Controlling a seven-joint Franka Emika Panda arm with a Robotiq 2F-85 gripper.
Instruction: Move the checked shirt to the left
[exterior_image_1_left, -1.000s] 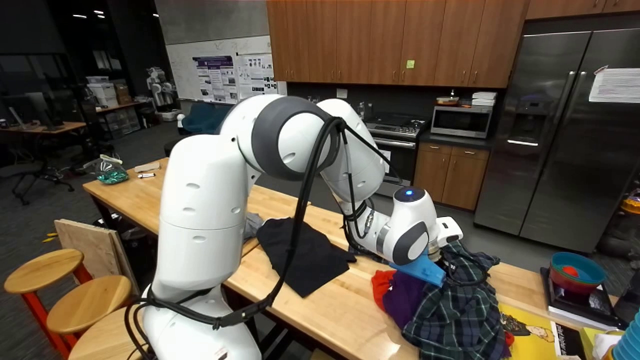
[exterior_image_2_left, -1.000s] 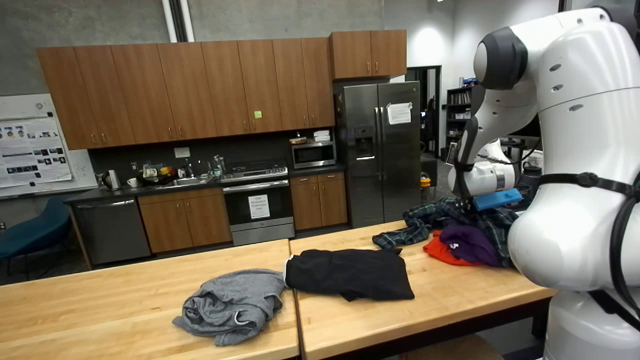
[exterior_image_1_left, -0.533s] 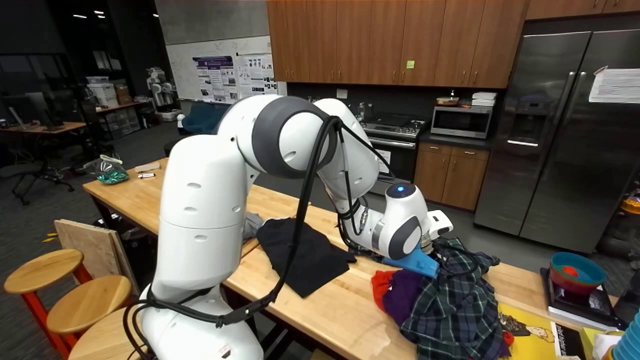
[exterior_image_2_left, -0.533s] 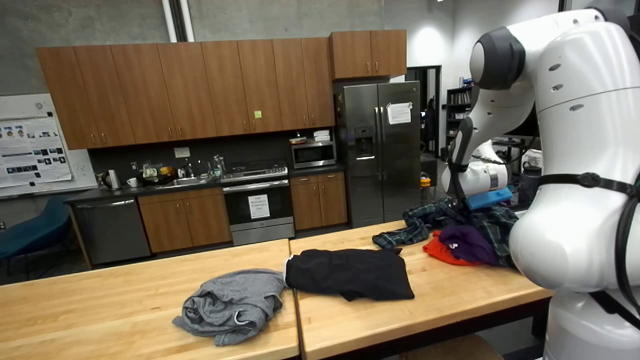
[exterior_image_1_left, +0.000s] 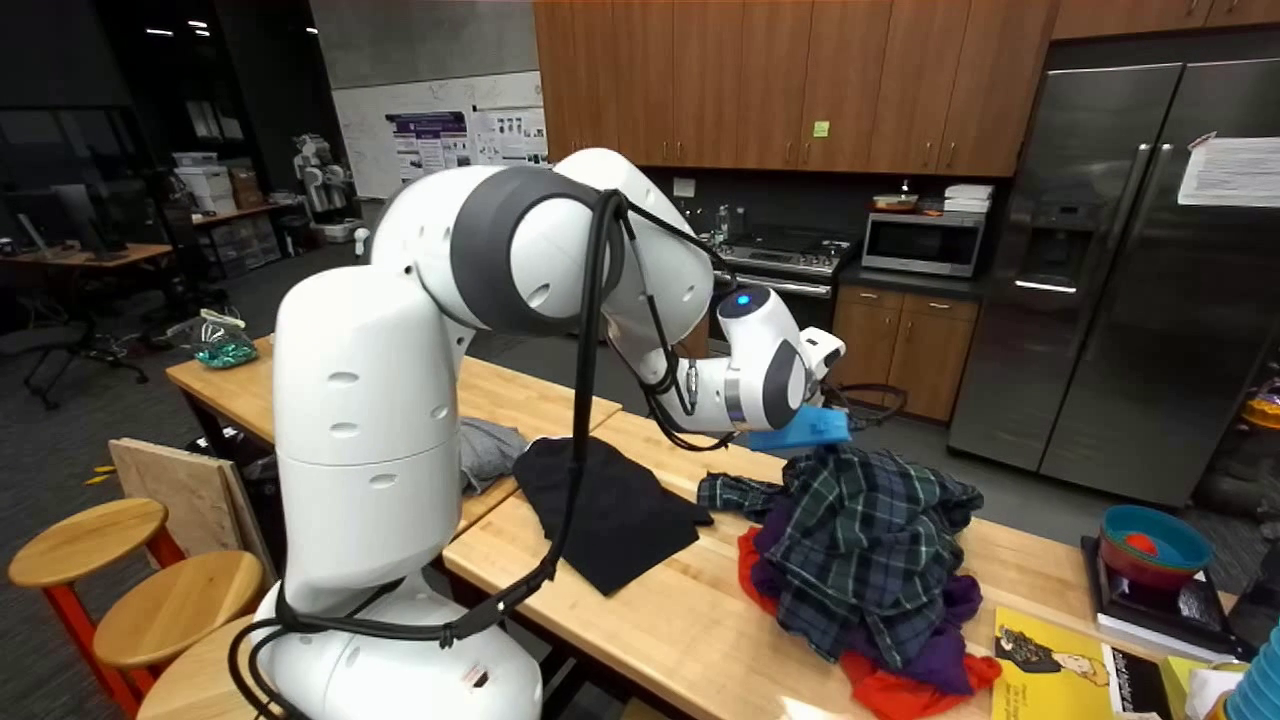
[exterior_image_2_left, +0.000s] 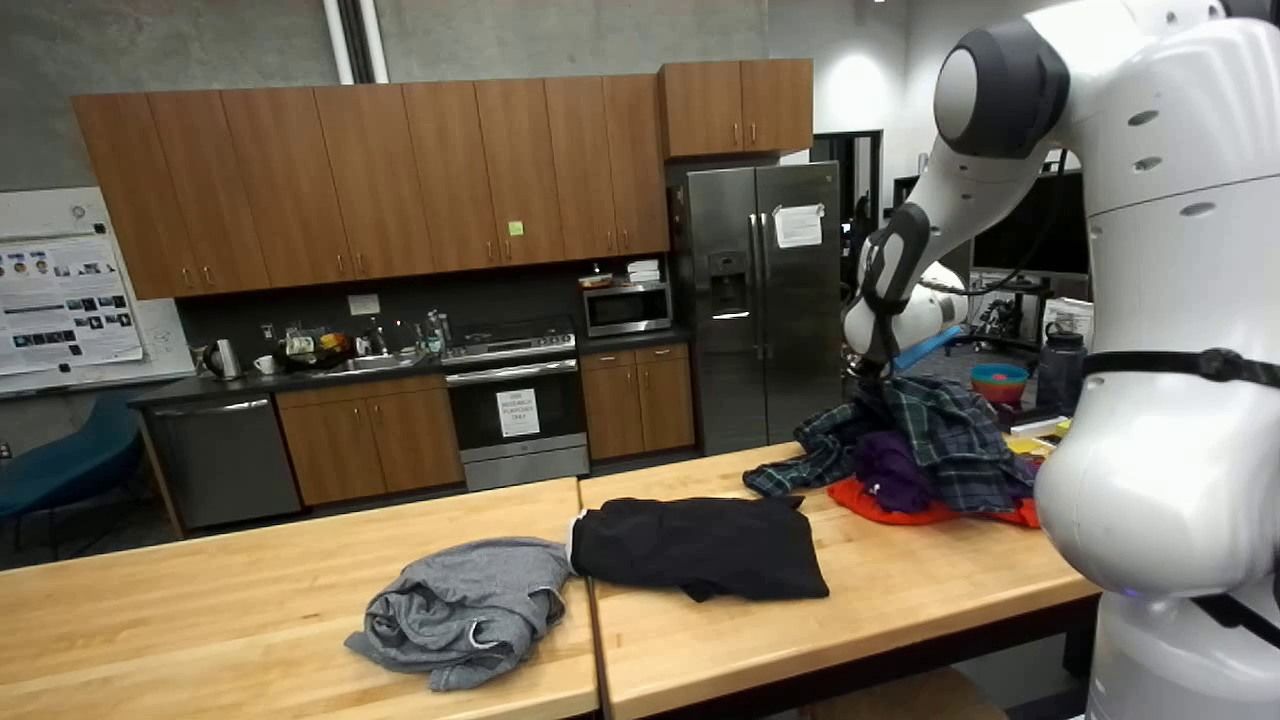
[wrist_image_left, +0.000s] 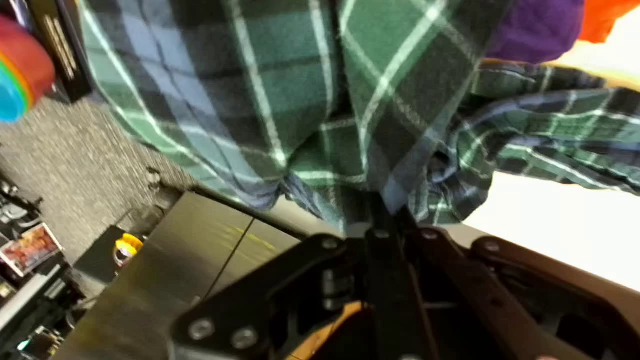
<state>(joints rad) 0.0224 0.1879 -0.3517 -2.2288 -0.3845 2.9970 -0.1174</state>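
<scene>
The checked shirt (exterior_image_1_left: 870, 540), dark green and navy plaid with pale lines, is bunched up on top of a purple cloth (exterior_image_2_left: 888, 470) and a red cloth (exterior_image_2_left: 885, 508). One sleeve lies out on the wooden table (exterior_image_2_left: 920, 570). In the wrist view the shirt (wrist_image_left: 300, 90) rises in folds to my gripper (wrist_image_left: 392, 205), whose jaws are shut on a pinch of it. Part of the fingertips is hidden in the fabric. In an exterior view my gripper (exterior_image_2_left: 868, 372) is small and dark above the raised top of the shirt.
A black cloth (exterior_image_2_left: 700, 550) lies flat beside the pile, with a crumpled grey cloth (exterior_image_2_left: 465, 610) beyond it. Past the pile's opposite side are a yellow magazine (exterior_image_1_left: 1050, 665) and nested bowls (exterior_image_1_left: 1155, 545). The fridge (exterior_image_1_left: 1110, 280) stands behind the table.
My arm has risen and shifted toward the black cloth's side. The shirt's gripped part has come up with it, baring more of the red and purple cloths underneath.
</scene>
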